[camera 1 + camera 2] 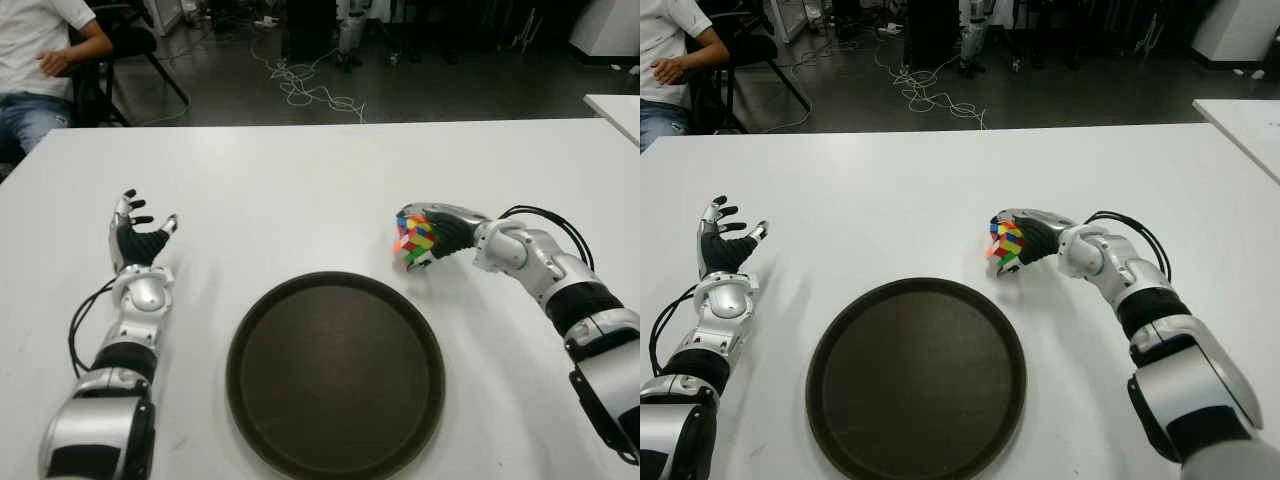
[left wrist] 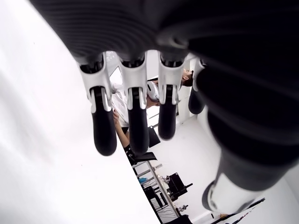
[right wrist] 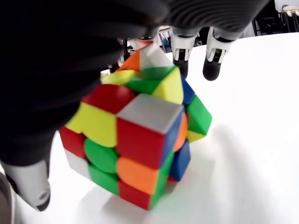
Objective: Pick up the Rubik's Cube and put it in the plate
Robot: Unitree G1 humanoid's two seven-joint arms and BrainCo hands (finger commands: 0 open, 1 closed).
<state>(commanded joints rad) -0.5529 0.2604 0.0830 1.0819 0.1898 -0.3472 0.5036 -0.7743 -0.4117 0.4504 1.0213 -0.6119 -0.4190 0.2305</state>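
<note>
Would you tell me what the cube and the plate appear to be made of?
Rubik's Cube, at the open right hand: likely glossy plastic, with bright smooth coloured tiles. Plate: dark brown, matte, raised rim; probably plastic, though that is uncertain. Left hand shows open, left of the plate.

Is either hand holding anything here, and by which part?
The right hand is open at the Rubik's Cube, not holding it, beside the plate. The left hand is open.

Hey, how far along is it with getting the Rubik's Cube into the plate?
Done: the right hand has reached the Rubik's Cube, beside the plate's far right rim. Under way: the cube sits tilted at that open hand, not yet gripped. Left: grip it, carry it over the plate, which holds nothing, and release. The left hand shows open, left of the plate.
</note>
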